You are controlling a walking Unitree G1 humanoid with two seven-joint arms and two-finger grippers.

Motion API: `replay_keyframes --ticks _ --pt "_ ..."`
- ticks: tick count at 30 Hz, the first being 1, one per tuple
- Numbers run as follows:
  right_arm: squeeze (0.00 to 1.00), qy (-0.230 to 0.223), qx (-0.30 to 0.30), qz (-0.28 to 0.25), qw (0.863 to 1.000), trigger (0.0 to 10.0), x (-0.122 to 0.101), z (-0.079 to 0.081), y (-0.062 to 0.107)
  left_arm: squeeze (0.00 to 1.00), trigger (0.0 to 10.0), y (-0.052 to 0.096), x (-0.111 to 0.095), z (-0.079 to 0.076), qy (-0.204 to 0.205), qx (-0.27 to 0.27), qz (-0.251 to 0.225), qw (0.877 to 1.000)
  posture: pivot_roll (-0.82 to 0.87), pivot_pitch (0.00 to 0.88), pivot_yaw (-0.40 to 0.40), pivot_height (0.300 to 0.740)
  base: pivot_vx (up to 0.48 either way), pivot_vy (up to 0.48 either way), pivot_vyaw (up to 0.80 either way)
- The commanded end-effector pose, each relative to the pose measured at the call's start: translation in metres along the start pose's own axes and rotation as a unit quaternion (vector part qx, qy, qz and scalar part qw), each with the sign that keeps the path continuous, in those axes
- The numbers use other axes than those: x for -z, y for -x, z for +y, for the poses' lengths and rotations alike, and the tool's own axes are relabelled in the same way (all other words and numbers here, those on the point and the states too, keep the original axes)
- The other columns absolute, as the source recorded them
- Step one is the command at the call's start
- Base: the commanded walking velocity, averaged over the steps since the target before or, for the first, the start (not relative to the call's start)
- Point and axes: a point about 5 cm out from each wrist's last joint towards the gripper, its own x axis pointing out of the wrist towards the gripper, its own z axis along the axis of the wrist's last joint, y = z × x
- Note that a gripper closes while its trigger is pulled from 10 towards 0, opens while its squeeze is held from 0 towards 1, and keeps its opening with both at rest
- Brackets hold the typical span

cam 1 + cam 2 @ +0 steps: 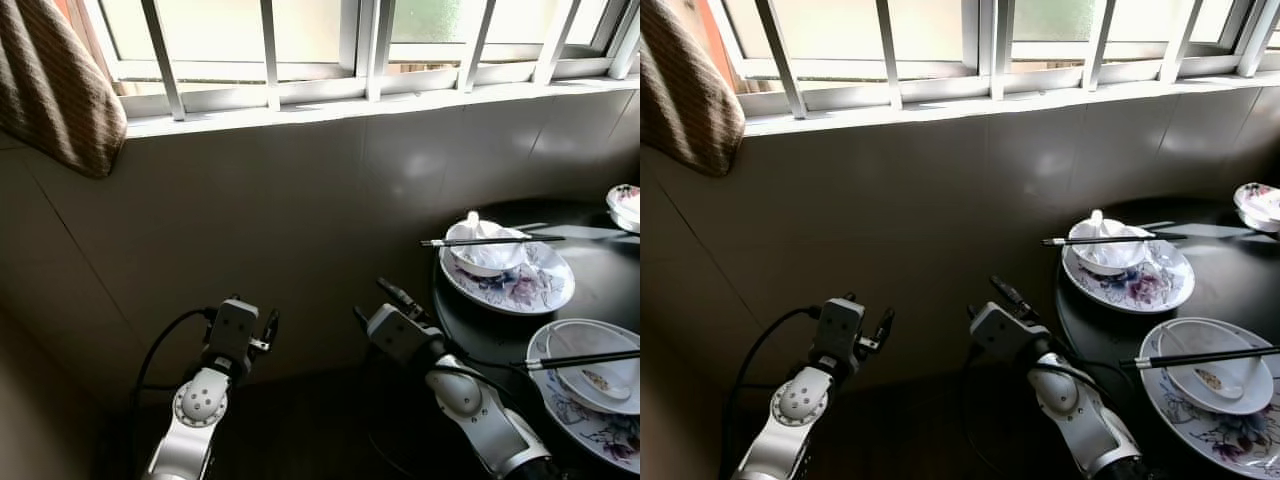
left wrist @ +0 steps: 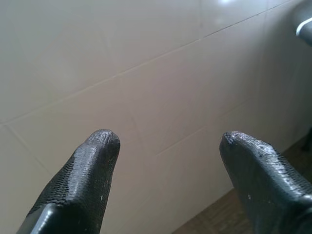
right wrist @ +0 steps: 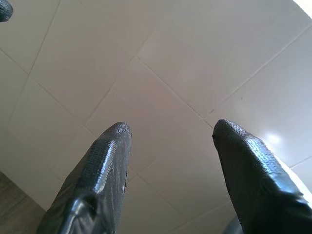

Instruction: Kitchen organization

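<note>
Below the barred white window (image 1: 300, 50) and its brown striped curtain (image 1: 55, 85), we see a grey tiled wall (image 1: 300, 210), and both silver arms are raised towards it. Our left gripper (image 2: 165, 146) points at the tiles with its two black fingers spread wide and nothing between them. Our right gripper (image 3: 170, 134) hangs just beside the edge of the round dark table (image 1: 590, 260), likewise spread wide and empty, facing the wall.

On the table, to our right, stands a floral-patterned white plate (image 1: 525, 285) carrying a white bowl (image 1: 485, 255) with black chopsticks (image 1: 490, 241) laid across its rim. Nearer us sits a second floral plate (image 1: 580, 415) with a white bowl (image 1: 590, 365), a white spoon (image 1: 600, 380) inside it and another pair of black chopsticks (image 1: 580, 360) across the top. A third small dish (image 1: 625, 205) shows at the far right edge.
</note>
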Motion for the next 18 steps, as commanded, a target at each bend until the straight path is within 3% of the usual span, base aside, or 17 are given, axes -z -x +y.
replay_keyframes --ticks 1,7,10,12,18 --pt "0.00 0.005 0.005 0.007 1.000 10.0 0.002 -0.003 0.000 0.00 10.0 -0.001 -0.001 -0.003 0.000 0.010 -0.001 1.000 0.02 0.000 0.036 0.740 0.000 0.000 0.00" --pt "0.00 -0.011 0.011 0.022 1.000 10.0 0.005 -0.003 0.001 0.00 10.0 -0.002 0.000 -0.004 0.007 0.015 -0.002 1.000 0.02 0.000 0.034 0.740 0.000 0.000 0.00" --pt "0.00 -0.001 0.024 0.038 0.999 10.0 0.008 -0.006 0.001 0.00 10.0 -0.001 0.000 -0.004 0.010 0.016 0.000 1.000 0.01 0.000 0.033 0.740 0.000 0.000 -0.80" --pt "0.00 0.088 0.049 0.068 0.993 10.0 0.014 -0.014 0.002 0.00 10.0 -0.002 0.001 -0.005 0.013 0.019 0.000 1.000 0.01 0.000 0.033 0.740 0.000 0.000 -0.80" --pt "0.00 0.102 0.029 0.064 0.992 10.0 0.011 -0.010 0.001 0.00 10.0 -0.002 0.002 -0.005 0.021 0.022 0.003 1.000 0.01 0.000 0.034 0.740 0.000 0.000 -0.13"
